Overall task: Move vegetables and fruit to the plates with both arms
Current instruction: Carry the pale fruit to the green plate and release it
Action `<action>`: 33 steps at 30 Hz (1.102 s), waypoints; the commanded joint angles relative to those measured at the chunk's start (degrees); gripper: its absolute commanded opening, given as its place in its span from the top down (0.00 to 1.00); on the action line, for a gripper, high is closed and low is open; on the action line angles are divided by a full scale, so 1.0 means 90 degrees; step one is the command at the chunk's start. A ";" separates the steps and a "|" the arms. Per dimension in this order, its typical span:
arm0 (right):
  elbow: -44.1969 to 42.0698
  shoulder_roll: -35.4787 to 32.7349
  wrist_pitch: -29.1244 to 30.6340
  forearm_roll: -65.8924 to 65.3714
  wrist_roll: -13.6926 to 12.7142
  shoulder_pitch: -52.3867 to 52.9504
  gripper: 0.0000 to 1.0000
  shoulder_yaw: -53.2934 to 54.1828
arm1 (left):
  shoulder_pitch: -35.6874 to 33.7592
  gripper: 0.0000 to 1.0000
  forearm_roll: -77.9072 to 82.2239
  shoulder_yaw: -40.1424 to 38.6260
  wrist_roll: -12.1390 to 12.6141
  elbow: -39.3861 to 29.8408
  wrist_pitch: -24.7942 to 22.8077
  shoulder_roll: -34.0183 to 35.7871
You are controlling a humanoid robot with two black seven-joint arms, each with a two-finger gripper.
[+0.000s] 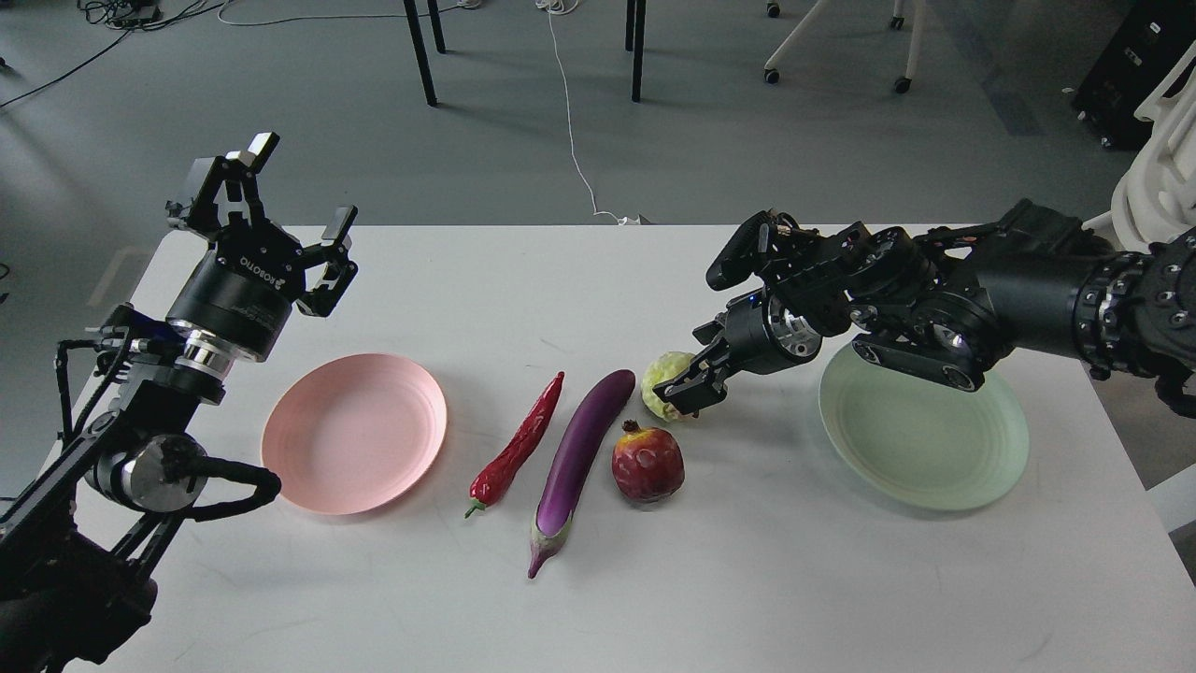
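The yellow-green fruit (662, 373) sits mid-table, just behind the dark red pomegranate (647, 464). My right gripper (688, 385) is low on the fruit's right side with its fingers spread around it and hides part of it. Whether they press on it is unclear. The purple eggplant (581, 439) and the red chili pepper (519, 443) lie side by side to the left. The pink plate (354, 432) is on the left and the green plate (923, 421) on the right, both bare. My left gripper (299, 187) is open and empty, raised above the table's far left corner.
The white table (747, 579) has rounded corners and its far edge runs just behind both arms. My right forearm (1028, 290) hangs over the green plate's far rim. Chair legs and cables are on the floor beyond.
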 commanded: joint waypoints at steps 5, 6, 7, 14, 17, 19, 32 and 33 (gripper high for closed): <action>0.0004 -0.0002 0.0000 -0.0003 0.0000 -0.0085 0.10 -0.0028 | 0.0004 0.01 -0.0010 0.0000 0.0000 0.0001 -0.0011 0.0001; 0.0014 -0.0002 0.0000 -0.0003 0.0000 -0.0085 0.12 -0.0028 | 0.0004 0.01 0.0000 0.0000 0.0000 0.0001 -0.0011 0.0001; 0.0014 -0.0002 0.0000 -0.0003 0.0000 -0.0085 0.17 -0.0028 | 0.0004 0.01 0.0000 0.0000 0.0000 0.0001 -0.0021 0.0001; 0.0043 -0.0022 0.0000 -0.0003 0.0000 -0.0085 0.44 -0.0194 | -0.0005 0.01 0.0000 -0.0020 -0.0009 0.0001 -0.0021 0.0020; 0.0092 -0.0119 0.0000 -0.0003 0.0000 -0.0066 0.52 -0.0204 | 0.0004 0.01 0.0000 -0.0020 -0.0010 0.0001 -0.0021 0.0020; 0.0189 -0.0284 0.0000 -0.0013 0.0000 0.0012 0.52 -0.0194 | 0.0004 0.01 0.0000 -0.0029 -0.0010 0.0001 -0.0021 0.0020; 0.2319 -0.3300 0.0000 -0.0889 0.0000 0.1457 0.52 -0.0194 | -0.0005 0.01 0.0000 -0.0049 -0.0010 -0.0067 -0.0021 0.0020; 0.2309 -0.3574 -0.0029 -0.1269 0.0000 0.1458 0.52 -0.0194 | 0.0004 0.01 0.0000 -0.0039 -0.0010 -0.0106 -0.0031 0.0030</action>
